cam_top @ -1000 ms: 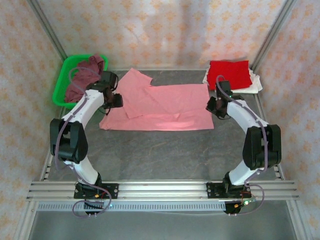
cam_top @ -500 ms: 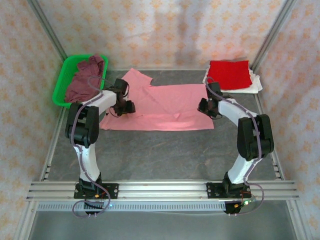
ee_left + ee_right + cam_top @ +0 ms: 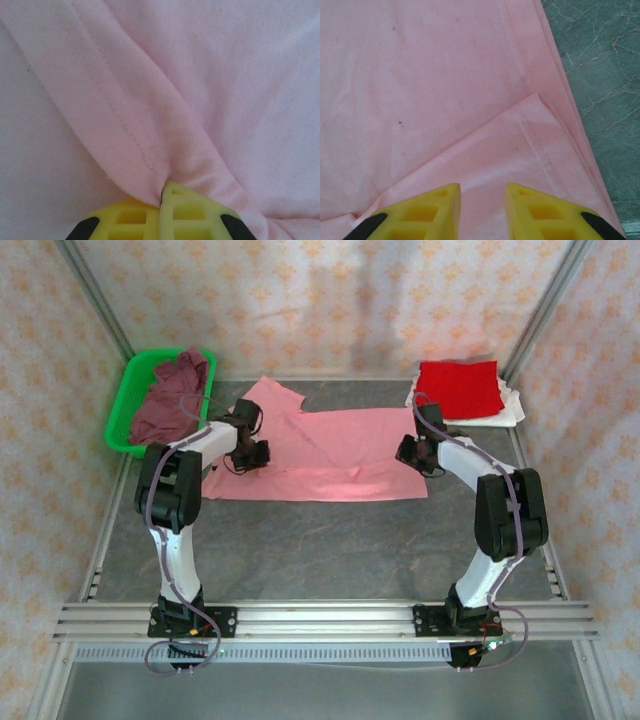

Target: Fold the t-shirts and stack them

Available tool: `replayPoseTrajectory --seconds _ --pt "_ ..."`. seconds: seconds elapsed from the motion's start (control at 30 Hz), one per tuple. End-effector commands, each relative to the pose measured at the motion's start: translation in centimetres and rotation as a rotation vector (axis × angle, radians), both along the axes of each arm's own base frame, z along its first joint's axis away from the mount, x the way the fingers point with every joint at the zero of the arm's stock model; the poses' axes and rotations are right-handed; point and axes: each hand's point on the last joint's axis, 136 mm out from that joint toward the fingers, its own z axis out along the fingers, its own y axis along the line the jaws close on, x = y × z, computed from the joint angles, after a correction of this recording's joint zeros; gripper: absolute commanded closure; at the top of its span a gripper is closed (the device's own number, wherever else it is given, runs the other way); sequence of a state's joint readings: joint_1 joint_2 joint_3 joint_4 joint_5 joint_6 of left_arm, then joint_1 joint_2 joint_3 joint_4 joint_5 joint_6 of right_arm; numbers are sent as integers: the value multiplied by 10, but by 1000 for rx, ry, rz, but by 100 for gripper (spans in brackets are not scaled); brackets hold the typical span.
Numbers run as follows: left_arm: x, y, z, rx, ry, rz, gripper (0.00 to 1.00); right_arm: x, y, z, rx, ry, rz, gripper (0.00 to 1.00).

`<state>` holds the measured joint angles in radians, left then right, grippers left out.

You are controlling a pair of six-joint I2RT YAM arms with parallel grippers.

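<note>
Our left pincer (image 3: 163, 189) is clenched on a thin pinch of the light pink t-shirt (image 3: 330, 455) lying on the table (image 3: 330, 550). Our right pincer (image 3: 482, 189) stands released over its hem. If we lift from one side only, the cloth may twist or slip.

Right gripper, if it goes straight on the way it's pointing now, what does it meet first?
The pink t-shirt. The right gripper, jaws apart, points down at the shirt's folded-over flap just ahead of its fingertips. I can't judge the depth from the wrist view, so it may be touching the cloth.
</note>
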<state>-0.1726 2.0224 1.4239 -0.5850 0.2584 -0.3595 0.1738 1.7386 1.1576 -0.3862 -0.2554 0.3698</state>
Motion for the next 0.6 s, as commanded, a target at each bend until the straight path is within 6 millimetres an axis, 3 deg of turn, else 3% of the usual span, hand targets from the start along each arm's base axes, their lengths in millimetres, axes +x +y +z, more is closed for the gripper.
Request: replayPoseTrajectory --seconds 0.0,0.2,0.23,0.33,0.37,0.43,0.57 --pt "14 -2 23 32 -52 18 96 0 -1 3 7 -13 -9 70" --pt "36 -13 37 42 -76 9 96 0 0 1 15 -6 -4 69" --pt "42 -16 39 40 -80 6 92 0 1 1 16 -3 -2 69" --pt "63 -25 41 16 -88 -3 62 0 3 -1 27 1 1 68" --pt "70 -32 44 3 -98 -14 58 -1 3 -2 31 5 3 68" --pt "81 -41 52 -2 -122 -30 57 -1 4 -4 35 13 6 67" --pt "92 -53 86 -3 -227 -53 56 -3 6 -4 39 18 13 66"
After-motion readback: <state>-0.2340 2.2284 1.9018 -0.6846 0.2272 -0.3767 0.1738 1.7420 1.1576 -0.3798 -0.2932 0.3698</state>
